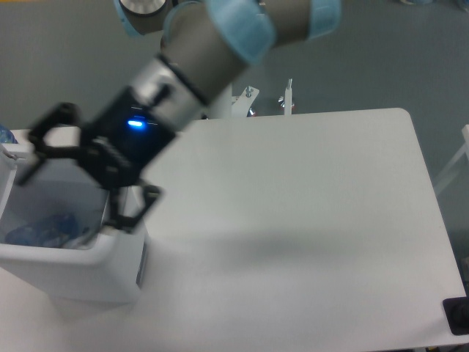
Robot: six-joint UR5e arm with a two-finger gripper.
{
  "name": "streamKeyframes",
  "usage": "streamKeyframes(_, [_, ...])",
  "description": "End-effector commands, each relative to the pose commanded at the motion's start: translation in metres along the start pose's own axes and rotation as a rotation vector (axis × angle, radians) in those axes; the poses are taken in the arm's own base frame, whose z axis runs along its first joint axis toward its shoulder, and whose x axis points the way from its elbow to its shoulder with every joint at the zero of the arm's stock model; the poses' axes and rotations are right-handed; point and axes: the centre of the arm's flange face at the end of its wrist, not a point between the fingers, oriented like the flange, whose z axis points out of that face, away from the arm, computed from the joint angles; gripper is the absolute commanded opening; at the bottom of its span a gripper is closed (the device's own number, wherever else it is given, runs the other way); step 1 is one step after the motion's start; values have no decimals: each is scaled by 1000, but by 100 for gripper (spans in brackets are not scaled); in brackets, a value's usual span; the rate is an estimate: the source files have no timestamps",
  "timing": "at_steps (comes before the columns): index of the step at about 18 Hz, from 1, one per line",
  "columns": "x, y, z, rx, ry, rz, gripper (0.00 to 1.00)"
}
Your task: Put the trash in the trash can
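The trash can, a boxy white bin, stands at the table's left front. Inside it lies the trash, a crushed bluish clear bottle, resting low against the inner wall. My gripper hangs over the bin's open top, blurred by motion. It is open, its dark fingers spread wide with nothing between them. One finger is over the bin's right rim, the other near its far left corner. The arm reaches in from the upper right and hides the bin's grey handle tab.
The white table runs to the right, with its edge near the frame's right side. Metal brackets and the arm's base post stand behind the far edge. A black object sits at the front right corner.
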Motion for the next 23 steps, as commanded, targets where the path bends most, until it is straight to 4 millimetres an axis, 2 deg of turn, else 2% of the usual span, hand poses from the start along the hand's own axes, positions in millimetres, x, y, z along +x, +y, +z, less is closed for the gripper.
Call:
streamKeyframes(2, [-47, 29, -20, -37, -101, 9, 100])
streamKeyframes(6, [-111, 92, -30, -192, -246, 105, 100])
streamKeyframes(8, [-137, 110, -28, -300, -326, 153, 100])
streamKeyframes(11, [-165, 126, -39, -477, -470, 219, 100])
streamKeyframes(17, [-182, 143, -47, -696, -581, 301, 100])
streamKeyframes(19, [-184, 144, -41, -763, -593, 345, 100])
streamKeyframes(21, [-187, 156, -38, -884, -556, 442, 100])
streamKeyframes(23, [-179, 158, -26, -981, -526, 518, 100])
